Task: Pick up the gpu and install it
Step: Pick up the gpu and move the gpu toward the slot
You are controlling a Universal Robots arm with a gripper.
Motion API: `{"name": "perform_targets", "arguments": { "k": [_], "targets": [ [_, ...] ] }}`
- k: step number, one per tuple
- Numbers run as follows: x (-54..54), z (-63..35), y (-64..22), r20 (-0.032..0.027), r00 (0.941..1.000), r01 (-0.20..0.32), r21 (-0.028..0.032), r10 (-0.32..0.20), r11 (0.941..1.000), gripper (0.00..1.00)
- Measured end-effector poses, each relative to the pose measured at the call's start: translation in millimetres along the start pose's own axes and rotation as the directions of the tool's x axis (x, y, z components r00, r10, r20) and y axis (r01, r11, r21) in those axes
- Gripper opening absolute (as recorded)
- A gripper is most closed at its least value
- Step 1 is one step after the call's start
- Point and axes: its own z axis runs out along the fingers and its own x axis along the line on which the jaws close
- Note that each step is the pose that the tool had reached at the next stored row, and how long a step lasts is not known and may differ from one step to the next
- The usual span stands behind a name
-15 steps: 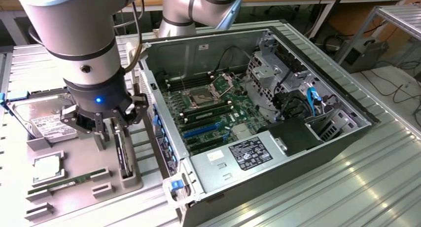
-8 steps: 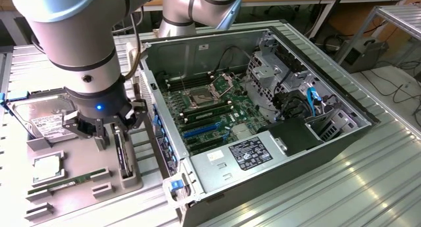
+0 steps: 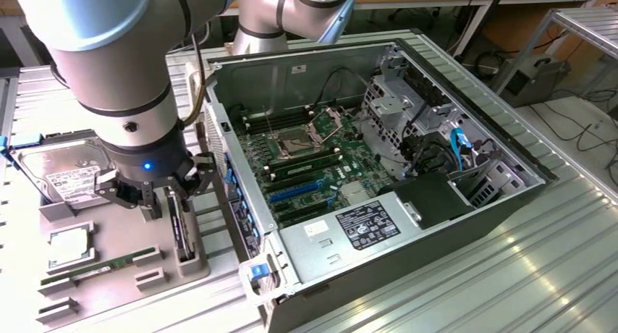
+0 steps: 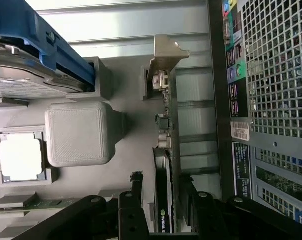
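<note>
Gripper (image 3: pixel 159 197) jaws apart, straddling the gpu (image 3: pixel 181 228), not clamped on it. Gpu stands on edge in a slot of the grey tray (image 3: pixel 126 239), just outside the PC case (image 3: pixel 415 268), alongside its rear panel. Judging by looks: light, stiff, but fragile, w/ exposed parts. Best hold prob. on the flat faces near mid-length, clear of the metal bracket (image 4: pixel 165 55) & connector edge. Smooth faces may slip.

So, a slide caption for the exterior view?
Open gripper straddling the gpu standing in its grey tray, beside the opened computer case.
</note>
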Motion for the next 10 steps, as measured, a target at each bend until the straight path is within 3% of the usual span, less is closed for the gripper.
{"name": "perform_targets", "arguments": {
  "k": [6, 7, 10],
  "targets": [
    [0.3, 4.8, 1.3, 0.0000, 1.0000, 0.000, -0.0011, 0.000, 1.0000, 0.42],
    [0.3, 4.8, 1.3, -0.0001, 1.0000, 0.000, -0.0010, 0.000, 1.0000, 0.26],
    [0.3, 4.8, 1.3, -0.0006, 0.9999, 0.011, -0.0013, -0.011, 0.9999, 0.26]
  ]
}}
